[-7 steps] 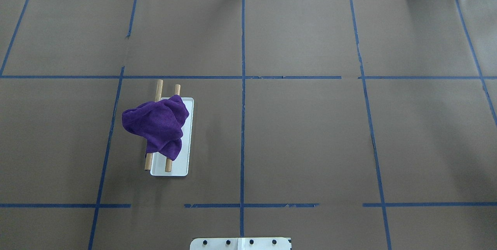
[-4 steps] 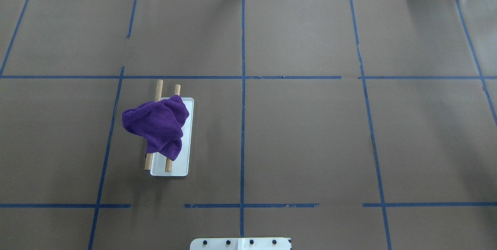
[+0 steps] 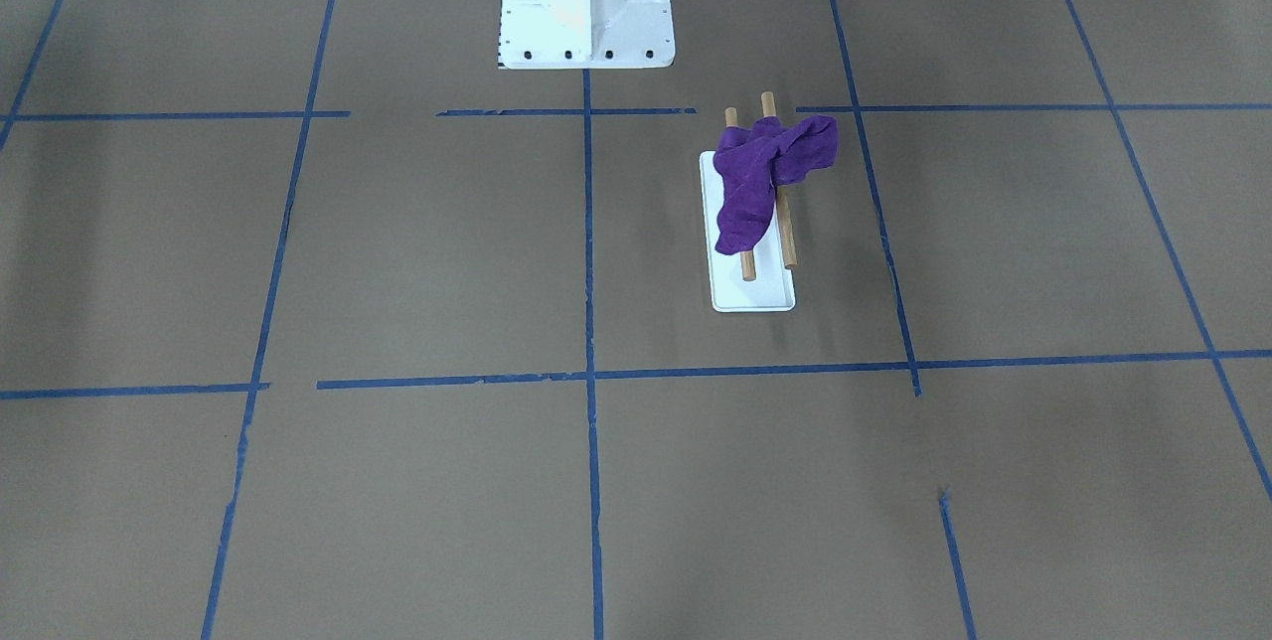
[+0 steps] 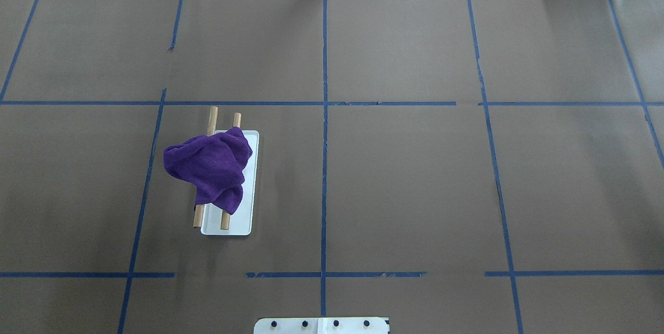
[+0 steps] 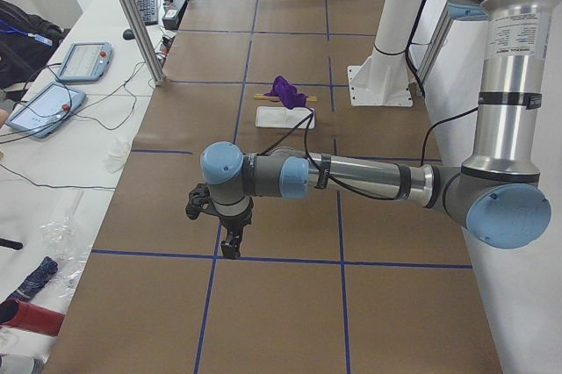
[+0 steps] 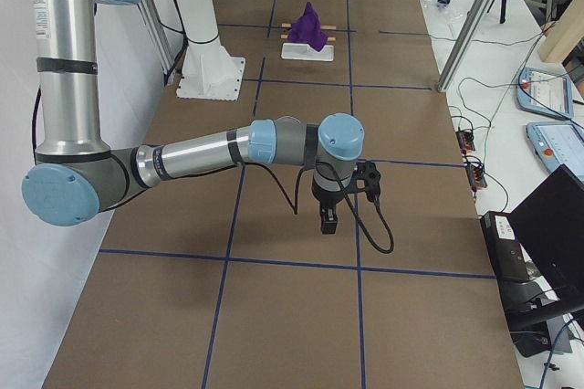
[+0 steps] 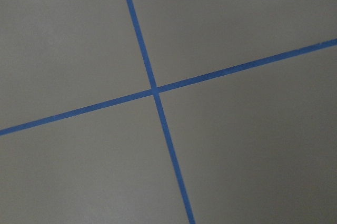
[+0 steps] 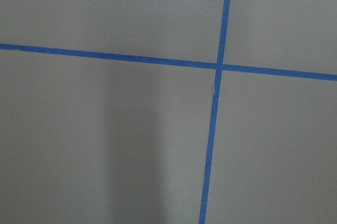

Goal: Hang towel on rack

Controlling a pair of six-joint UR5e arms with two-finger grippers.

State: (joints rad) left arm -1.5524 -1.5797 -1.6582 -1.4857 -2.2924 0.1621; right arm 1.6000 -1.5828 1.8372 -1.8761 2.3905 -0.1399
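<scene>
A crumpled purple towel (image 4: 207,168) lies draped over the two brown dowels of the rack (image 4: 212,120), above its flat white base (image 4: 248,209), on the table's left half. It also shows in the front view, towel (image 3: 760,173) over rack (image 3: 789,244). Both grippers are far from it, at the table's ends. My left gripper (image 5: 231,247) points down over the paper in the left side view. My right gripper (image 6: 327,220) does the same in the right side view. I cannot tell whether either is open or shut. Both wrist views show only brown paper and blue tape.
The white metal pedestal (image 3: 584,4) with bolt holes stands at the table's near middle edge (image 4: 321,325). Blue tape lines grid the brown paper. Tablets and cables (image 5: 53,102) lie along the far side, beyond a metal post (image 5: 132,14).
</scene>
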